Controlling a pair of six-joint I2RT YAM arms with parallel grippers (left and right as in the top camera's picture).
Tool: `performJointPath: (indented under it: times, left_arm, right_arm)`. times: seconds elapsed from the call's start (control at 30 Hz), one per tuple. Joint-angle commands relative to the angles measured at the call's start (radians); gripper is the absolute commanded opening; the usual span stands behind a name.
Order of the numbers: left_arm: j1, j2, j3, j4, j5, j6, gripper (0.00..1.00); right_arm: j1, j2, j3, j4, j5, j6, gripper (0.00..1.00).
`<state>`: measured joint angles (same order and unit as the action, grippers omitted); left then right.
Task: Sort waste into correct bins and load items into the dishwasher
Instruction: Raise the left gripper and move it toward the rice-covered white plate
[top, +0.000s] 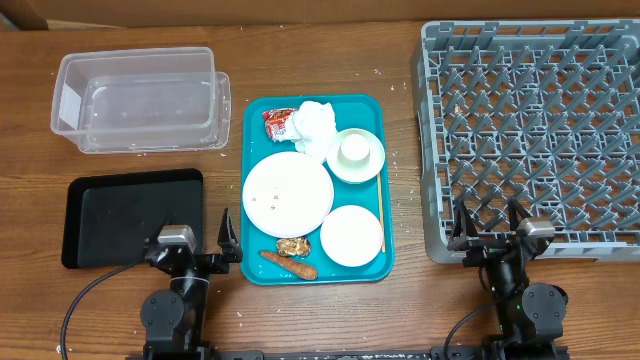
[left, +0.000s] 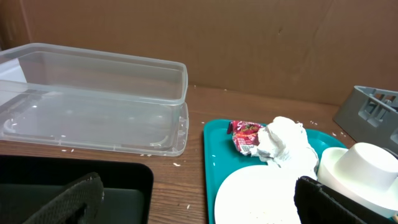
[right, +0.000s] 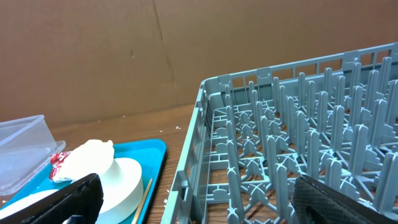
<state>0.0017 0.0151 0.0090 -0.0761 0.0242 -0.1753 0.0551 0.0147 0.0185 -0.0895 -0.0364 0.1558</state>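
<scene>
A teal tray (top: 255, 120) holds a large white plate (top: 287, 194), a small white plate (top: 351, 236), a white cup on a saucer (top: 355, 153), a crumpled white napkin (top: 315, 125), a red wrapper (top: 277, 123), a carrot piece (top: 290, 265), brown food scraps (top: 293, 246) and a chopstick (top: 381, 215). The grey dish rack (top: 530, 130) stands to the right. My left gripper (top: 198, 245) is open and empty, at the front between the black tray and the teal tray. My right gripper (top: 490, 232) is open and empty at the rack's front edge.
A clear plastic bin (top: 140, 98) sits on its lid at the back left. A black tray (top: 130, 215) lies at the front left. Brown cardboard walls the far side.
</scene>
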Motion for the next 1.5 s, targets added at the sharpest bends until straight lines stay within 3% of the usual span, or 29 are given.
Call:
performJointPath:
  times: [0.0,1.07,1.3,1.47]
  left_arm:
    - [0.005,-0.010,-0.004,-0.002,-0.006,0.022,1.00]
    - [0.005,-0.010,-0.004,0.008,-0.020,0.022,1.00]
    - [0.005,-0.010,-0.004,0.072,0.208,-0.242,1.00]
    - [0.005,-0.010,-0.004,0.291,0.282,-0.252,1.00]
  right_arm:
    - [0.006,-0.012,-0.010,0.007,0.009,-0.007,1.00]
    - [0.006,-0.012,-0.010,0.006,0.009,-0.007,1.00]
    - [0.006,-0.012,-0.010,0.007,0.009,-0.007,1.00]
    - [0.006,-0.012,-0.010,0.006,0.009,-0.007,1.00]
